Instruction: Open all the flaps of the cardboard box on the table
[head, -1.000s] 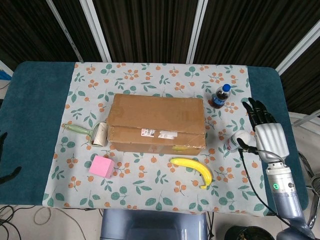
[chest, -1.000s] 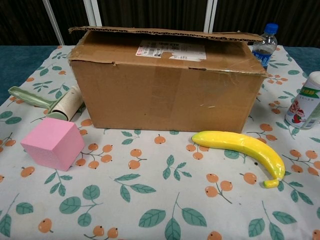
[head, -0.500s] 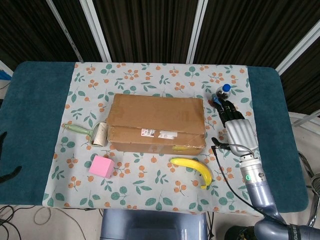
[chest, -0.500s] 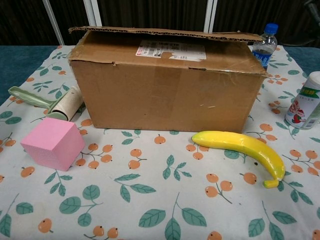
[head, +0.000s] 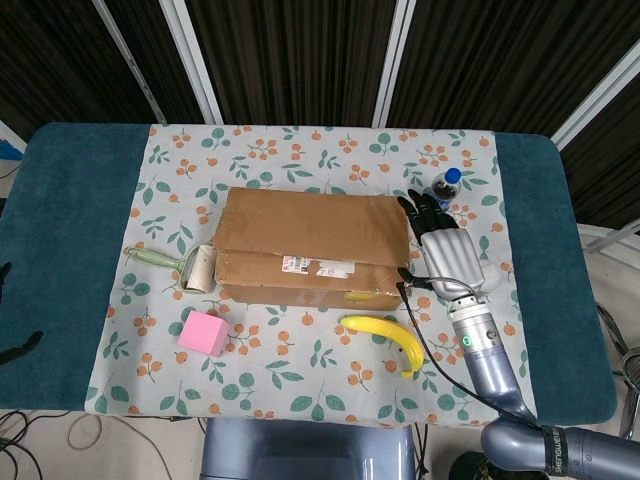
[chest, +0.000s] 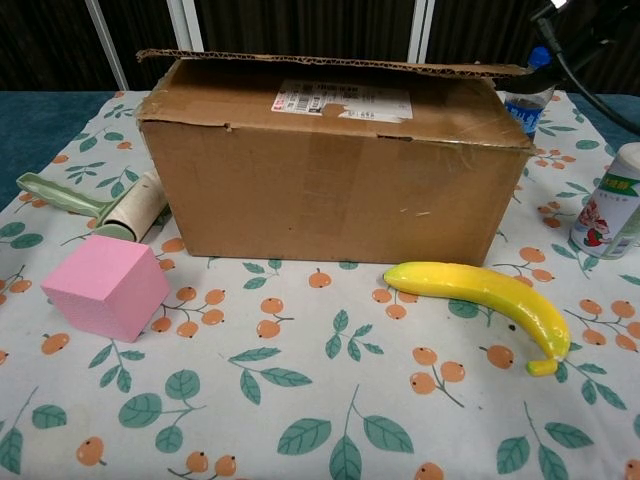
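The brown cardboard box (head: 315, 245) lies in the middle of the flowered cloth. Its top flaps are folded down, with a white label on the near one. In the chest view the box (chest: 330, 170) shows its far flap lifted slightly along the top edge. My right hand (head: 445, 250) hovers at the box's right end with its fingers stretched flat toward the top right corner, holding nothing. Whether they touch the cardboard is unclear. Only its fingers and cable (chest: 580, 20) show in the chest view. Dark fingertips (head: 18, 347) at the left edge may be my left hand.
A yellow banana (head: 388, 338) lies in front of the box, a pink cube (head: 204, 333) to its front left and a lint roller (head: 180, 265) by its left end. A cola bottle (head: 441, 190) and a white bottle (chest: 610, 205) stand to the right.
My right hand has swung in from the table's right side to the box's right end, passing over the white bottle. The box and the other objects have not moved.
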